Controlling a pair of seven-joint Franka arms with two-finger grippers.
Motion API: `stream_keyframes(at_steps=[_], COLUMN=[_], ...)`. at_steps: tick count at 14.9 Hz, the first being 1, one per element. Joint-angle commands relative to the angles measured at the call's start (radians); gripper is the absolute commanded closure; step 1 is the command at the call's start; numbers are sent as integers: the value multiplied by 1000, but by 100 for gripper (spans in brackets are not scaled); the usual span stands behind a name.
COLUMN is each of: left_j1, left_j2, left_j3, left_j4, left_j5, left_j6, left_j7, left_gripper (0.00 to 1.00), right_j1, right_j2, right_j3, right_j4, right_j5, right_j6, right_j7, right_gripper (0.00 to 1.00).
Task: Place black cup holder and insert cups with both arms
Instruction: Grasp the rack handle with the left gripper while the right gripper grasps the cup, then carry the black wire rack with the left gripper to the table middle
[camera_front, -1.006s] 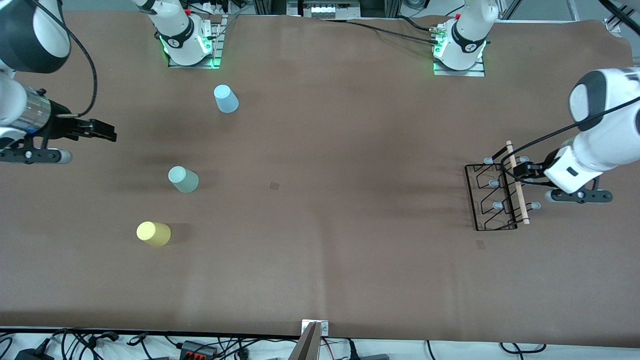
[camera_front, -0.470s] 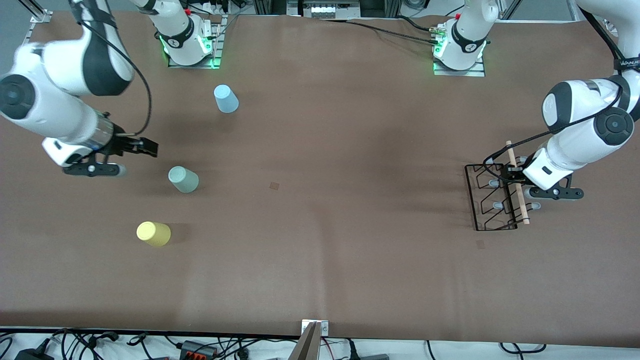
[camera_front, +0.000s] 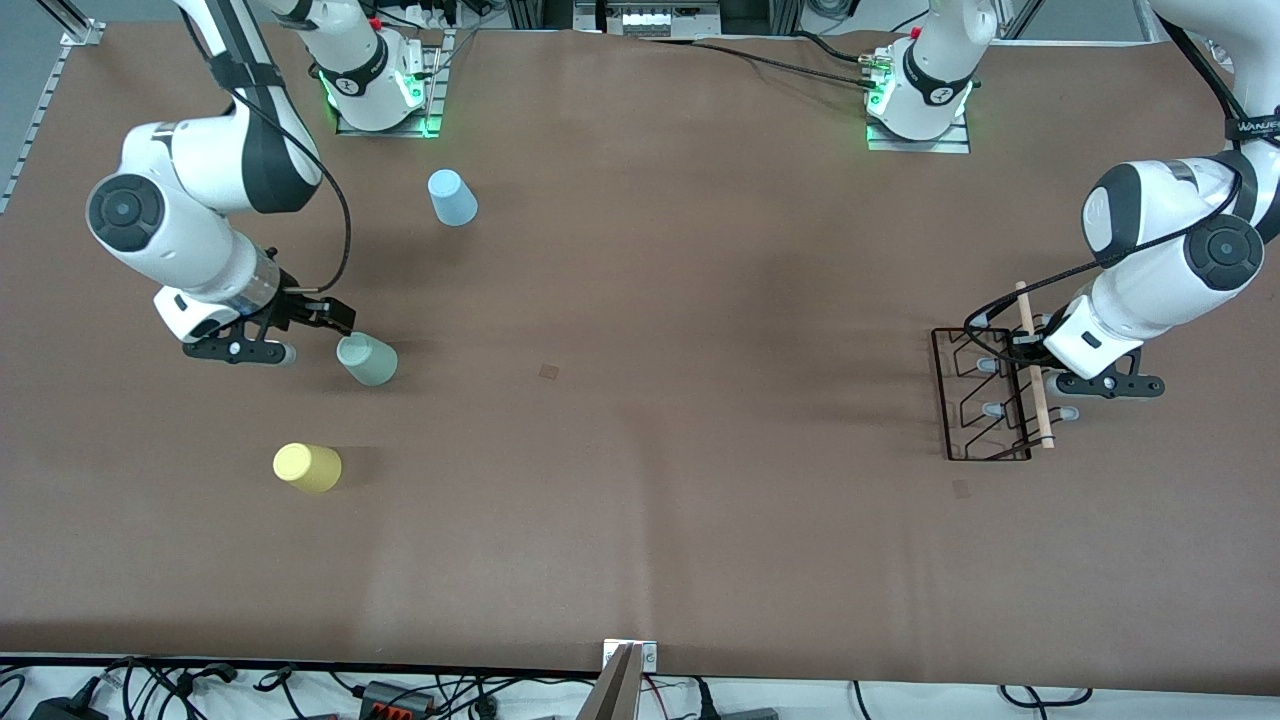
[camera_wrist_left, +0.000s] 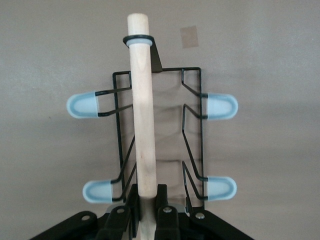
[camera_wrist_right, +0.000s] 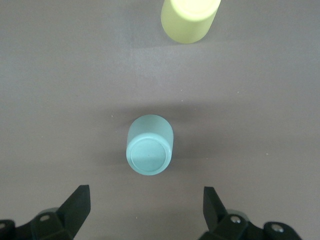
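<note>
At the left arm's end, the left gripper clenched the holder's rod.
Only 4 pegs showed in the wrist view; the right gripper hung spread beside the green cup.

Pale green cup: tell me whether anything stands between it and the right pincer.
Nothing visible does. The right pincer is open just above the pale green cup, with only bare table between its fingers and the cup. The yellow cup stands apart, clear of the approach.
</note>
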Motion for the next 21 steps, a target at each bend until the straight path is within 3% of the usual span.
stream_keyframes(at_steps=[1, 6, 9, 12, 15, 17, 21], left_j1=[8, -4, -7, -10, -46, -128, -326], left_j2=[-12, -72, -69, -16, 21, 61, 170], left_j3=[-5, -25, -123, -251, -372, -428, -430], left_j4=[-13, 7, 146, 282, 339, 363, 441], left_j5=[13, 15, 15, 4, 1, 2, 8], left_j6=[12, -29, -240, -354, -379, -377, -367], left_j7=[12, 15, 4, -40, -208, -404, -731], left_gripper=[99, 99, 99, 99, 99, 99, 99], right_j1=[15, 10, 7, 15, 16, 18, 27], right_j2=[23, 45, 46, 65, 83, 104, 129], right_j3=[-3, -9, -9, -9, -9, -9, -9], right_j4=[-7, -29, -85, -118, -121, -151, -177], right_j5=[11, 13, 13, 13, 11, 11, 11], right_j6=[43, 133, 225, 296, 325, 403, 471], right_j7=[26, 38, 43, 87, 126, 126, 124], right_gripper=[0, 0, 0, 0, 0, 0, 0])
